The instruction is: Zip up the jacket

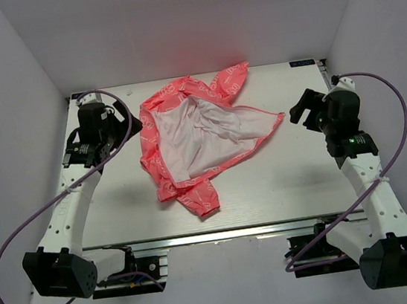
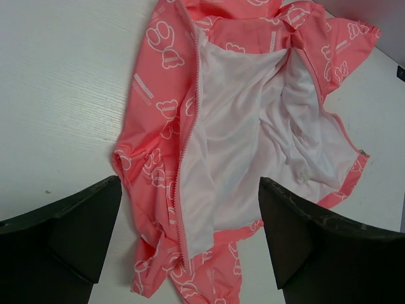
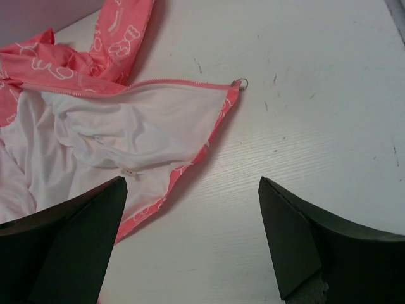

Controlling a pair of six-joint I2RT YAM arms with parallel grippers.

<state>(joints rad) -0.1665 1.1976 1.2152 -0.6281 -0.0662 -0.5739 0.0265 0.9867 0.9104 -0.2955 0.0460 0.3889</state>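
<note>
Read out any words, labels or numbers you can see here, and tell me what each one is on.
Nothing here can be read.
On the jacket: small white printed strips that look like lettering, too blurred to read.
On the table: a blue label at the far edge, too small to read.

A white table [image 1: 282, 179] sits boxed in by plain pale walls [image 1: 186, 19] at nine, twelve and three o'clock, under soft, even light.
</note>
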